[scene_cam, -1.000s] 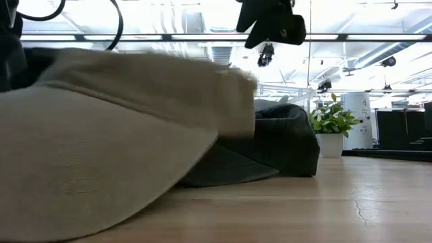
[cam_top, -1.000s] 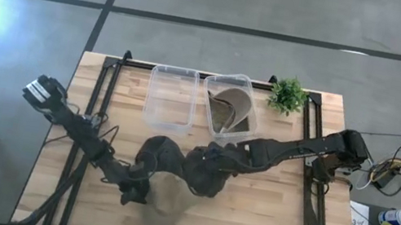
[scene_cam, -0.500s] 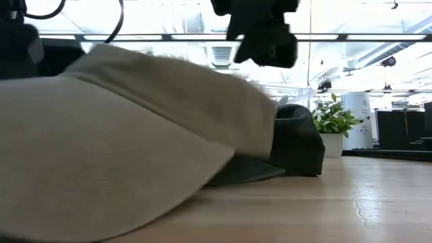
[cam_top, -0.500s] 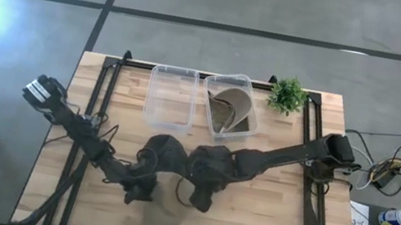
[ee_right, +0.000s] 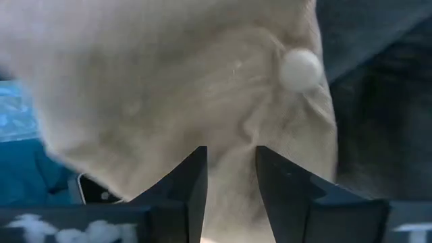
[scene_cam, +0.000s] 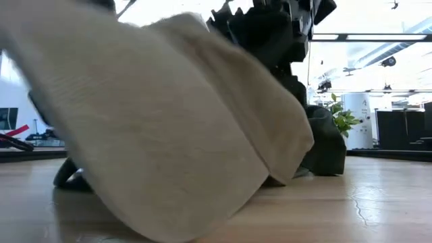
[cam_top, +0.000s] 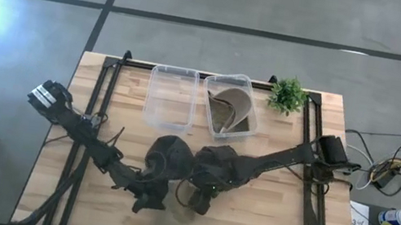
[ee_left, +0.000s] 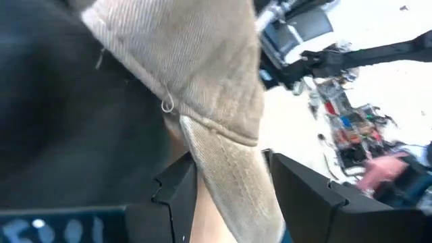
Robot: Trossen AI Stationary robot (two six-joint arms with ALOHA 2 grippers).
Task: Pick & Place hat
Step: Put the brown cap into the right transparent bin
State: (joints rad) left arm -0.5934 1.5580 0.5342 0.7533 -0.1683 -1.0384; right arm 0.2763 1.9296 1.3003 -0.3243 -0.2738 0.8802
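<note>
Filling the low view, the tan hat hides both hands (mostly).

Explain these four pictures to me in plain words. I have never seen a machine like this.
Two dark robot arms work at a wooden table. One picture looks straight down, one looks level across the tabletop, and two come from cameras on the arms' wrists. Near the table's front edge lies a beige cap, tilted up, with a dark cap behind it. The left gripper has beige fabric between its fingers, and so does the right gripper; both seem to hold the beige cap. Farther back stand an empty clear bin, another bin holding a hat, and a small plant.
</note>
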